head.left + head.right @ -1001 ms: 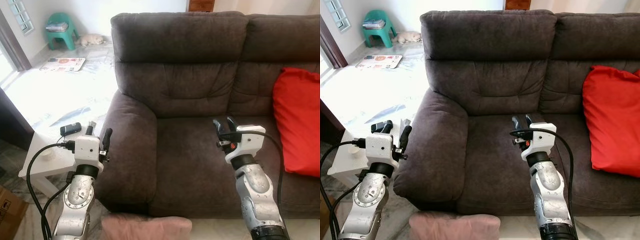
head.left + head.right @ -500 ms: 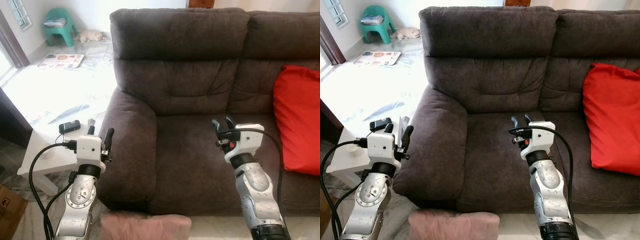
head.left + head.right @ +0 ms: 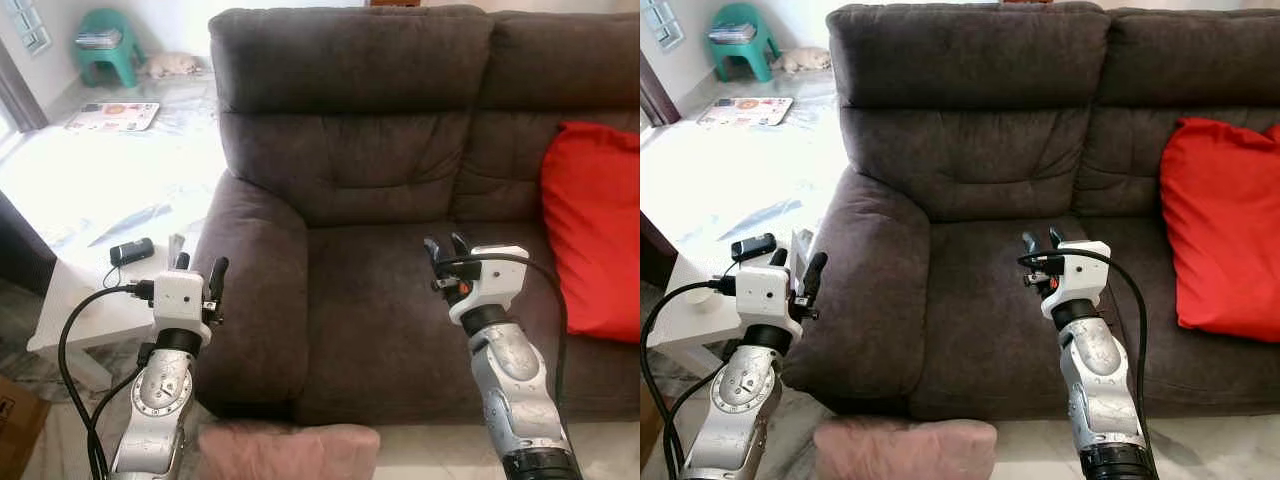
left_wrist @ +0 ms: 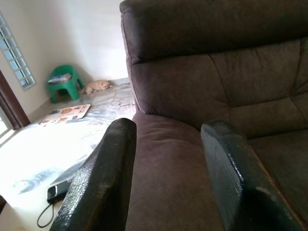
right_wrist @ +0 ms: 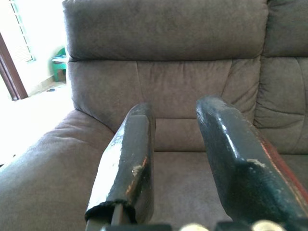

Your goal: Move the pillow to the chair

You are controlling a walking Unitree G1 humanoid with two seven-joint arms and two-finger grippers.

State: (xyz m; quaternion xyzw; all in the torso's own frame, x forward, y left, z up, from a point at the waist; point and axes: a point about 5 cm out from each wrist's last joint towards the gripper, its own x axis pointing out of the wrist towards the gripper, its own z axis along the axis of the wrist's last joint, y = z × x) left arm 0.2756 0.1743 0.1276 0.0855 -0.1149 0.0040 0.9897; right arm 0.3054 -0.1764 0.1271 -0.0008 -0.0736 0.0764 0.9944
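Both grippers are raised in front of the robot with fingers parted and nothing between them. Right gripper (image 3: 447,248), on its silver arm, hovers above the seat cushion of the dark brown sofa (image 3: 370,170), fingers aimed toward the backrest; in the right wrist view its two black fingers (image 5: 126,159) frame the tufted back cushion across a clear gap. Left gripper (image 3: 198,270) hangs beside the outer face of the sofa's armrest (image 3: 248,270), and the left wrist view shows its fingers (image 4: 98,183) spread wide over the armrest top.

Red pillow (image 3: 592,235), upright, leans against the backrest at the right end of the sofa, well apart from both grippers and nearer the right one. Pink cushion-like object (image 3: 290,450), soft and rounded, lies at the lower edge of the head views, in front of the sofa base between the two arms; what it is cannot be settled from so little of it.

White side table (image 3: 85,300) stands left of the armrest, near the left arm, carrying a small black device (image 3: 131,250) with a cord. Beyond, on the pale floor, a flat printed mat (image 3: 112,116) lies near a green plastic stool (image 3: 98,50) bearing a stack of papers or books, and a small light-furred animal (image 3: 170,65) rests just beside the stool.
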